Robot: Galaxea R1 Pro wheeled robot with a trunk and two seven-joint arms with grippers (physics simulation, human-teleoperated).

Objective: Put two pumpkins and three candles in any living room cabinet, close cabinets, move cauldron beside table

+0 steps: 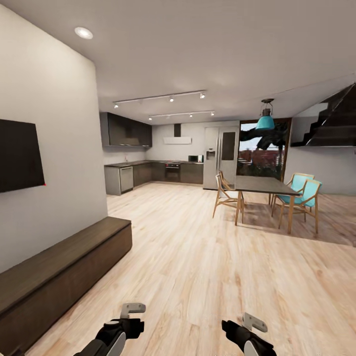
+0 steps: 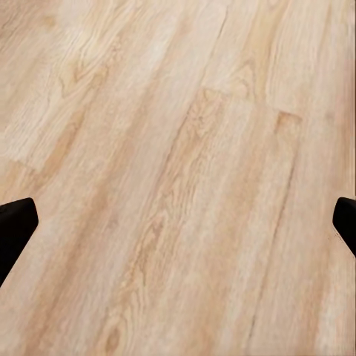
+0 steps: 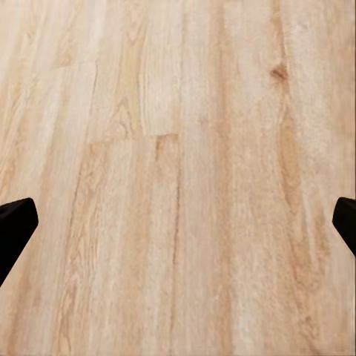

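**Cabinet along the wall, fronts flush**

The cabinet [image 1: 59, 267] is a long, low console of dark brown wood. It stands on the light plank floor against the white wall at the left of the head view, and its near end runs out of the picture at the bottom left. Its flat top is bare. The plain, handleless fronts sit flush, with none pulled out. A black TV hangs on the wall above it.

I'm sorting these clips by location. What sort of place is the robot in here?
Most likely an open-plan home: a living area with a low dark wood cabinet under a black wall TV, running on into a dining table with chairs and a kitchen at the back.
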